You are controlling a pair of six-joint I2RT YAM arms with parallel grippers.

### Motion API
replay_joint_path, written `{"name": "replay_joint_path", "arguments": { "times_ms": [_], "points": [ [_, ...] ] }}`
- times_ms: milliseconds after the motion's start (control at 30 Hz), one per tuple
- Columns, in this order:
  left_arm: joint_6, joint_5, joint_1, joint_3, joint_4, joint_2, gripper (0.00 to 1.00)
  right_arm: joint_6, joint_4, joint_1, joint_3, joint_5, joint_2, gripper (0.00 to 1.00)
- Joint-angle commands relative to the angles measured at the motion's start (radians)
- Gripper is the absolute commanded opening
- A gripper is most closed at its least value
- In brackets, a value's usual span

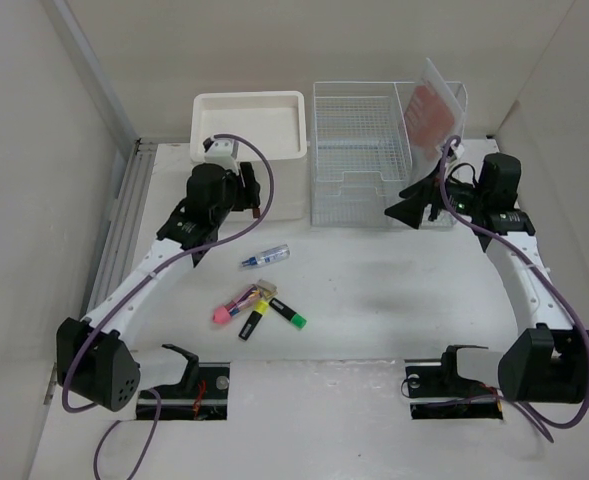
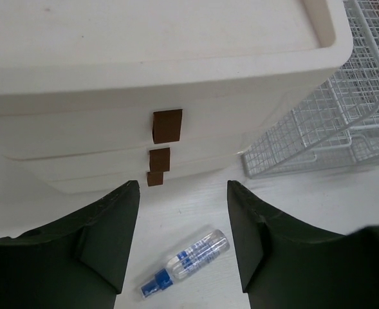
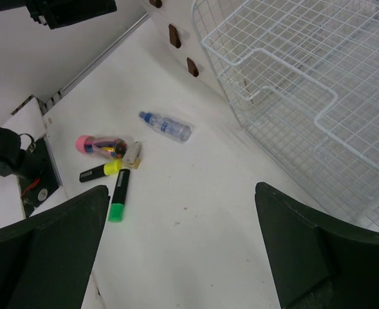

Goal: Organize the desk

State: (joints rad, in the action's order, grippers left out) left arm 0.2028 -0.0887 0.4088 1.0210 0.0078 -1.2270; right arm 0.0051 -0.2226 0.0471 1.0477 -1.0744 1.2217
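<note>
The white desk point(image 1: 374, 290) carries loose items near its middle. A clear spray bottle with a blue cap point(image 1: 265, 257) lies flat on it. Just below the bottle lie a pink-capped tube point(image 1: 232, 307), a yellow highlighter point(image 1: 253, 321) and a green highlighter point(image 1: 287, 312). My left gripper point(image 2: 183, 187) hovers open in front of the drawer unit point(image 2: 157, 84), above the spray bottle point(image 2: 188, 261), with nothing between its fingers. My right gripper point(image 3: 181, 190) stands wide open above bare desk beside the wire rack point(image 3: 292, 84), holding nothing.
The white drawer unit point(image 1: 247, 140) with brown handles point(image 2: 167, 124) stands at the back left, the wire-mesh rack point(image 1: 364, 150) next to it. A translucent sheet with red print point(image 1: 434, 105) leans in the rack's right side. Beige walls enclose the desk.
</note>
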Motion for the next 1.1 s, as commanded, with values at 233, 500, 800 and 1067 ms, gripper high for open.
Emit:
{"name": "replay_joint_path", "arguments": {
  "times_ms": [233, 500, 800, 1067],
  "points": [
    [0.05, -0.091, 0.01, -0.033, 0.057, 0.027, 0.49, 0.006, 0.051, 0.004, 0.0, -0.061, 0.002, 1.0],
    [0.038, -0.218, 0.067, 0.01, 0.06, -0.081, 0.46, 0.024, 0.06, 0.004, 0.0, -0.081, -0.007, 1.0],
    [0.0, -0.287, 0.067, -0.021, 0.138, -0.069, 0.42, 0.024, 0.06, 0.004, 0.0, -0.1, -0.008, 1.0],
    [-0.02, -0.313, 0.076, -0.052, 0.228, -0.06, 0.42, 0.024, 0.06, 0.004, 0.0, -0.11, -0.008, 1.0]
  ]
}}
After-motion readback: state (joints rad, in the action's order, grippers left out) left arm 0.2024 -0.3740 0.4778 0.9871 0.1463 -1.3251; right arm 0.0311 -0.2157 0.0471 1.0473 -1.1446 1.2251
